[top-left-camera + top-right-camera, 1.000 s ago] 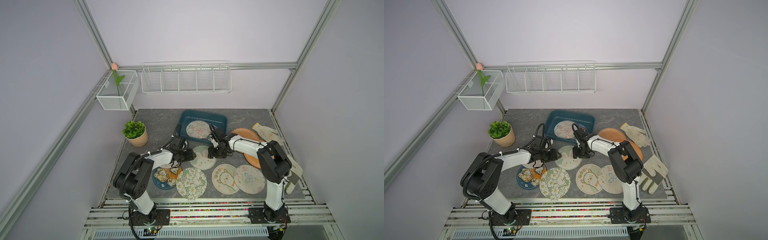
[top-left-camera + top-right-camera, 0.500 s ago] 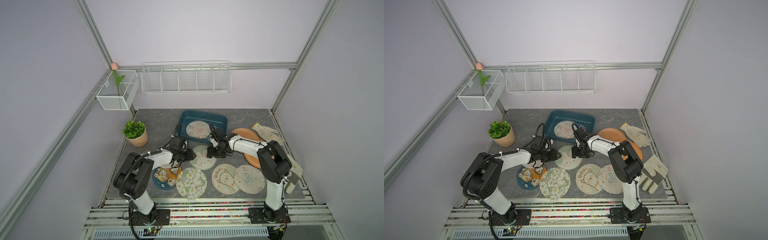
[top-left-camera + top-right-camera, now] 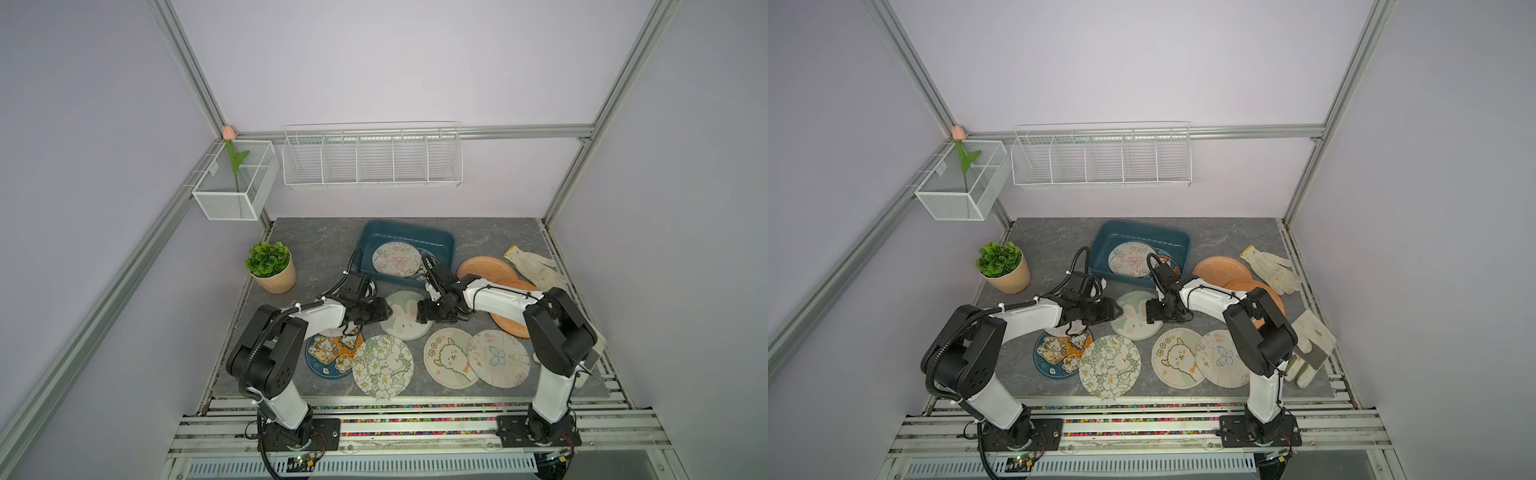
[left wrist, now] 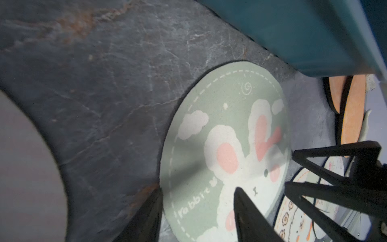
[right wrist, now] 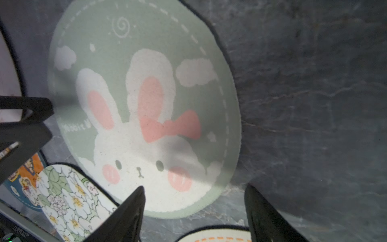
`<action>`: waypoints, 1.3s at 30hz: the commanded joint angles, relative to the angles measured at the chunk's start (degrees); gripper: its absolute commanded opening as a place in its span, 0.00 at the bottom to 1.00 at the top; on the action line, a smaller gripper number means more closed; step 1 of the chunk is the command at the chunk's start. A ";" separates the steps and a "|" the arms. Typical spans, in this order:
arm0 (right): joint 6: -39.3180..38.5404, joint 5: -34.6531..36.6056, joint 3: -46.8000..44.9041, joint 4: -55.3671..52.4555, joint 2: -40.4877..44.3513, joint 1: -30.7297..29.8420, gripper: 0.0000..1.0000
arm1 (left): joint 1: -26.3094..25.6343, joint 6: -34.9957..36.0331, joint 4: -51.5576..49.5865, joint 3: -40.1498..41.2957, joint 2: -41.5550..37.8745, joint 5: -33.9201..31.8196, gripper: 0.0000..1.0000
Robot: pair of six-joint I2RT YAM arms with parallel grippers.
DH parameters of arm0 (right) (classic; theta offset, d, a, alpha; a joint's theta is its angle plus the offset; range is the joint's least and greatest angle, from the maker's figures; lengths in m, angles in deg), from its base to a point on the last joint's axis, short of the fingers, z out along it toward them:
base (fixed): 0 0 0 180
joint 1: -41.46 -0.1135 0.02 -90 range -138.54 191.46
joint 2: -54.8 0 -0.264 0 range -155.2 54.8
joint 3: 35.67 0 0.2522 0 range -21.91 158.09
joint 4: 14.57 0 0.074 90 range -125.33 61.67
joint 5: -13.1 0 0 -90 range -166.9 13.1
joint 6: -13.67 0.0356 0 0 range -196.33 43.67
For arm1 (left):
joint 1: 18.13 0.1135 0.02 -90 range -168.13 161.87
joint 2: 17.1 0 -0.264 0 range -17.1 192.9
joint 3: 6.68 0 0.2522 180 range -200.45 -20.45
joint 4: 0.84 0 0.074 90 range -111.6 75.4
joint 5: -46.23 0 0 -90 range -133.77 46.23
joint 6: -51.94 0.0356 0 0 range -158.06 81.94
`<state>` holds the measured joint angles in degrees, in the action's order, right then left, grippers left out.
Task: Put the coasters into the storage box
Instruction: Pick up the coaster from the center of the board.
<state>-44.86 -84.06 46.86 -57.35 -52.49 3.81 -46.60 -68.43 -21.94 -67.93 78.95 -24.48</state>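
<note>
In the middle of the grey stone-look table (image 3: 316, 245): 1 round rabbit coaster (image 3: 403, 316), thin and fuzzy, pale green with a white bunny and a pink bow. Lies flat, just in front of the storage box (image 3: 409, 228). Smooth dark teal plastic there, round corners, low walls. Inside it, 1 pale flower-print coaster (image 3: 395, 259), plus a second disc under its edge, too hidden to name.

Low at the rabbit disc's left rim, the left gripper (image 3: 388, 313), on an arm stretched flat along the table. Black pointy fingers (image 4: 247, 213) about half apart, 1 by bare table, 1 over the disc, pinching nothing. At the opposite rim, the right gripper (image 3: 419, 311), on an arm bent down from the elbow. Fingers (image 5: 129, 213) spread wide, holding nothing.

Close in front: a white-flower coaster (image 3: 382, 365), an alpaca coaster (image 3: 449, 357), a butterfly coaster (image 3: 498, 357) overlapping it, and a blue cat coaster (image 3: 328, 353) partly under the left arm. To the right, 2 plain orange coasters (image 3: 486, 268), partly behind the right arm. Along the right edge, 2 off-white knit gloves (image 3: 1271, 270). At the left, a small green plant (image 3: 272, 266) in a tan pot. On the wall, 2 white wire baskets (image 3: 372, 158).
</note>
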 commanded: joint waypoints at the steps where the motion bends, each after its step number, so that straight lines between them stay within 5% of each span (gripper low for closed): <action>1: 1.95 -2.00 -0.16 -0.82 -3.31 -1.02 0.76 | -0.55 -0.15 -2.50 -0.31 0.43 0.19 0.55; 20: 2.55 -3.21 2.60 -0.36 -5.96 -1.35 0.65 | -0.58 0.16 -2.54 -0.15 0.54 0.75 0.51; 23: 2.68 -3.12 2.51 -0.06 -5.92 -1.33 0.56 | -0.54 0.17 -2.58 -0.14 0.53 0.77 0.50; 30: 2.05 -3.30 2.86 -0.75 -5.03 -1.35 0.16 | -0.54 -0.17 -2.42 0.22 -0.30 0.43 0.51; 39: -0.21 -3.60 3.25 -4.71 2.61 -1.37 0.07 | 0.80 -2.91 -1.72 0.40 -4.02 0.33 0.66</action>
<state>-43.77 -87.25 50.38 -58.53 -54.89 2.81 -46.53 -70.07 -23.16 -67.89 77.51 -24.24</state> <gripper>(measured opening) 0.082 0.644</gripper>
